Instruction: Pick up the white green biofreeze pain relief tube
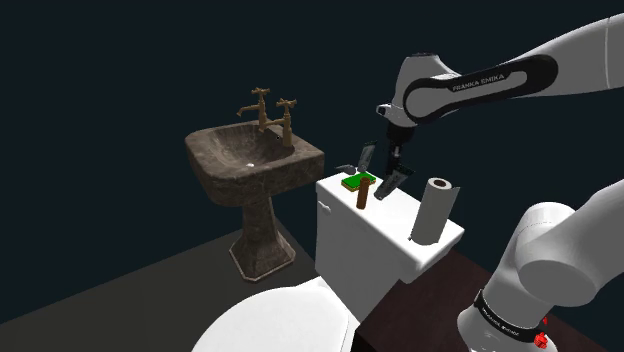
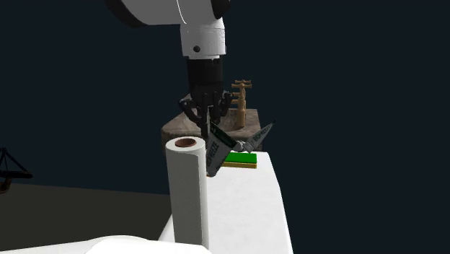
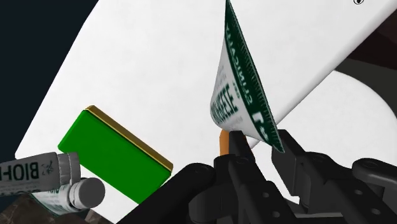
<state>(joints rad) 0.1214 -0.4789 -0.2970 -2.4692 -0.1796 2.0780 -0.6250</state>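
My end effector (image 3: 262, 151) is clenched on the white-and-green tube (image 3: 242, 105), whose flat crimped end fans out wide. The tube tilts over the smooth white toilet tank lid (image 3: 159, 70), just beside the flat green block (image 3: 111, 153). A second, round-capped tube (image 3: 38, 175) lies on the block's other side.

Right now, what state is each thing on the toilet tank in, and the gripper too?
gripper: shut on the held tube.
held tube: clasped, tilted.
second tube: free, capped, beside the green block.
green block: lying flat on the tank.
paper roll: standing upright.
brown stick: upright.
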